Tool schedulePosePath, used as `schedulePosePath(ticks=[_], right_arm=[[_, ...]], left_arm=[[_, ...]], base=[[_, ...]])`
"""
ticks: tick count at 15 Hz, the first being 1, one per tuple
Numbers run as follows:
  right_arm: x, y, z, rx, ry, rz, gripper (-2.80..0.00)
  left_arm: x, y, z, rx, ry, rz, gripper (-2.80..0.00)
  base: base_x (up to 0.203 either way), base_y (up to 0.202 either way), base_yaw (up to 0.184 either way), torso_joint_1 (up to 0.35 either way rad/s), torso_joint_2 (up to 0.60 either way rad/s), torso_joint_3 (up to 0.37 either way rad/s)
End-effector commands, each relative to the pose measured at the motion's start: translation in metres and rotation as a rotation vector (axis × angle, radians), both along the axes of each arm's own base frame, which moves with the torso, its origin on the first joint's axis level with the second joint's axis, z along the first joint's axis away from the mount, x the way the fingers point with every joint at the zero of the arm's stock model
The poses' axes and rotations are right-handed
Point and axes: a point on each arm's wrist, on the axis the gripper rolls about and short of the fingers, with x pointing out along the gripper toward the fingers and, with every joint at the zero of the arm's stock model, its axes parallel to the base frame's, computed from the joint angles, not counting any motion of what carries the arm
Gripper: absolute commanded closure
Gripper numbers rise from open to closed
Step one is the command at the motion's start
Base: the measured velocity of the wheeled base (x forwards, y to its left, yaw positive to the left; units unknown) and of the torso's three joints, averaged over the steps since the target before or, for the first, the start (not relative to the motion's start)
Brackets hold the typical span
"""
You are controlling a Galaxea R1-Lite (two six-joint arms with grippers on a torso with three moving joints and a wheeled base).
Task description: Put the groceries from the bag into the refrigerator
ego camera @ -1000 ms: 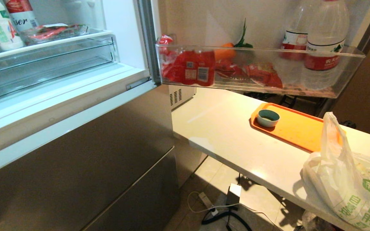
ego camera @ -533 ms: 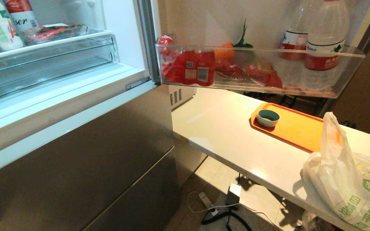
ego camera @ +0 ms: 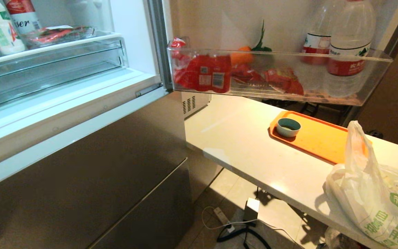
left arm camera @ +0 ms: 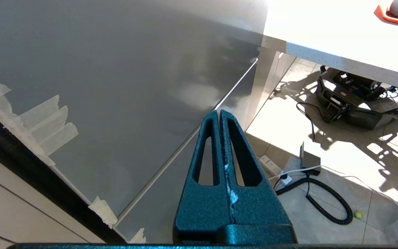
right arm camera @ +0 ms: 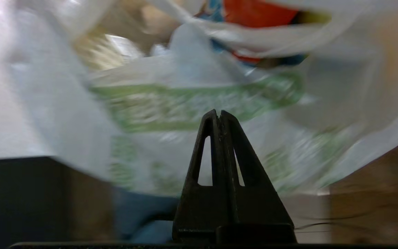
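A dark shape that showed at the frame's right edge just beside the bag a second ago is gone from the head view; nothing else has shifted. The bag sits on the white counter, near its front edge, with the orange tray just behind it and a small teal bowl on the tray's far end. Above the tray hangs the open refrigerator door's clear bin, which holds red packs and two water bottles. The right gripper, jaws pressed together and empty, points at the bag from close by; the contents are blurred, with red-orange, blue, yellow and tan patches showing. The left gripper, also closed on nothing, hangs before the refrigerator's lower steel door.
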Motion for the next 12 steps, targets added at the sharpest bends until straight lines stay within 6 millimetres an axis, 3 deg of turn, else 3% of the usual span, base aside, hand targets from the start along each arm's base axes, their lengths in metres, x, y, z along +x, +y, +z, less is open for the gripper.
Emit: schedulePosePath(ticks=[1,8,12], right_arm=[[0.006,-0.012,-0.007,-0.030,0.063,0.035,0.00],[0.013,-0.018,-0.005,-0.067,0.077,0.063,0.00],[0.032,-0.034,-0.006,-0.056,0.066,0.055,0.00]], left_arm=[[0.000,0.000,0.000,0.000,0.000,0.000,0.00],[0.000,0.000,0.000,0.000,0.000,0.000,0.00],[0.000,0.000,0.000,0.000,0.000,0.000,0.00]], base=[[0.000,0.000,0.000,0.000,0.00,0.000],[0.000,0.000,0.000,0.000,0.00,0.000],[0.000,0.000,0.000,0.000,0.00,0.000]])
